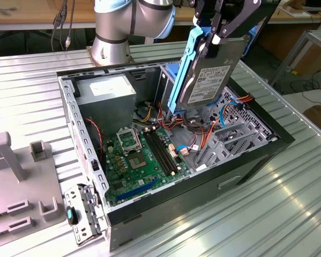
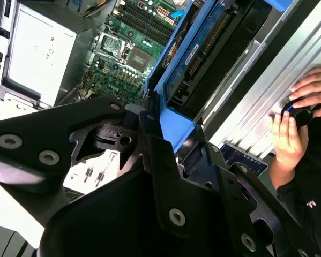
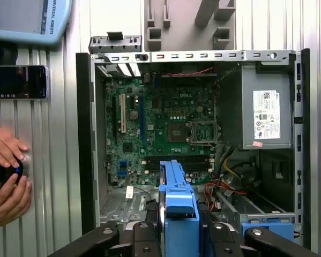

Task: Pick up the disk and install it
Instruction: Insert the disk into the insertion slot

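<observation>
The flat dark grey disk (image 1: 209, 80) in its bright blue plastic carrier is clamped at its upper end by the black gripper (image 1: 216, 38). Its long axis is steeply tilted, and its lower end is pointed into the open black computer case (image 1: 192, 195) on the far side, toward the exterior view's right. The grey arm (image 1: 117, 27) is based beyond the case and bent over it.

1. A computer case (image 1: 176, 201) lies on the counter (image 1: 267, 214).
2. The claw (image 1: 218, 35) holds the disk (image 1: 211, 80) tilted above the case, toward the exterior view's right.
3. A motherboard (image 1: 133, 160) lies inside the case; a fixture block (image 1: 15, 182) sits at the exterior view's left.
</observation>
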Robot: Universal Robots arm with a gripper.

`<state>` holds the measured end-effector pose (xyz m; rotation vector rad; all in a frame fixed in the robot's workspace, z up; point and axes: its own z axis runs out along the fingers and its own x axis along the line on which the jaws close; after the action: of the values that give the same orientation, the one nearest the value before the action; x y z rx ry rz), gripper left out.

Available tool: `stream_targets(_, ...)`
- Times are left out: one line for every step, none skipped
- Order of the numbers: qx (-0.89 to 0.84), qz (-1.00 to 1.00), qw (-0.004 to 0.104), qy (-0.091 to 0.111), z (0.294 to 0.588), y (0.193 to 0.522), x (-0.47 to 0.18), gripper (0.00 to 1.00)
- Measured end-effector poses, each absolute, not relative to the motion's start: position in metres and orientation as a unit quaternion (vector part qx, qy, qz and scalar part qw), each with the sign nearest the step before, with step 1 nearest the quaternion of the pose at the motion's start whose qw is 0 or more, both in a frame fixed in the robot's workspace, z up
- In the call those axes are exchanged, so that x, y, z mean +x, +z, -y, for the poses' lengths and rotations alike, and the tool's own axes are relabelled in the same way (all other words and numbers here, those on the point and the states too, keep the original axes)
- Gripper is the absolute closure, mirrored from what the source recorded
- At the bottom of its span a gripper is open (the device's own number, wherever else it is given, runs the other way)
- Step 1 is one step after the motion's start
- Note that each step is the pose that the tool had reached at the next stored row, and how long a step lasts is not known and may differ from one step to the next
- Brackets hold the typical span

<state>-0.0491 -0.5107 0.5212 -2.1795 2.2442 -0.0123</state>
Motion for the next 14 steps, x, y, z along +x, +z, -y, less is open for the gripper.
stream_targets(-0.697, -0.717, 0.007, -0.004, 0.5107, 0.5212, -0.0491, 0.63)
stream_targets(-0.697, -0.717, 0.007, -0.004, 0.5107, 0.5212, -0.0491, 0.63)
stream_targets(-0.697, -0.717, 0.007, -0.004, 0.5107, 0.5212, -0.049, 0.63)
stream_targets(-0.697, -0.717, 0.007, -0.004, 0.5107, 0.5212, -0.049, 0.63)
stream_targets(-0.697, -0.717, 0.007, -0.004, 0.5107, 0.5212, -0.049, 0.63)
stream_targets(-0.697, -0.717, 0.007, -0.004, 0.5107, 0.5213, -0.049, 0.63)
stream_targets(-0.697, -0.717, 0.007, -0.004, 0.5107, 0.5212, -0.049, 0.63)
stream_targets(-0.697, -0.717, 0.007, -0.004, 0.5107, 0.5213, -0.0489, 0.63)
stream_targets(-0.697, -0.717, 0.007, -0.004, 0.5107, 0.5212, -0.0489, 0.63)
stream_targets(-0.697, -0.717, 0.007, -0.004, 0.5107, 0.5212, -0.0489, 0.63)
stream_targets(-0.697, -0.717, 0.007, -0.004, 0.5107, 0.5212, -0.0489, 0.63)
stream_targets(-0.697, -0.717, 0.007, -0.004, 0.5107, 0.5212, -0.0489, 0.63)
stream_targets(-0.697, -0.717, 0.007, -0.004, 0.5107, 0.5212, -0.0487, 0.63)
stream_targets(-0.697, -0.717, 0.007, -0.004, 0.5107, 0.5212, -0.0475, 0.63)
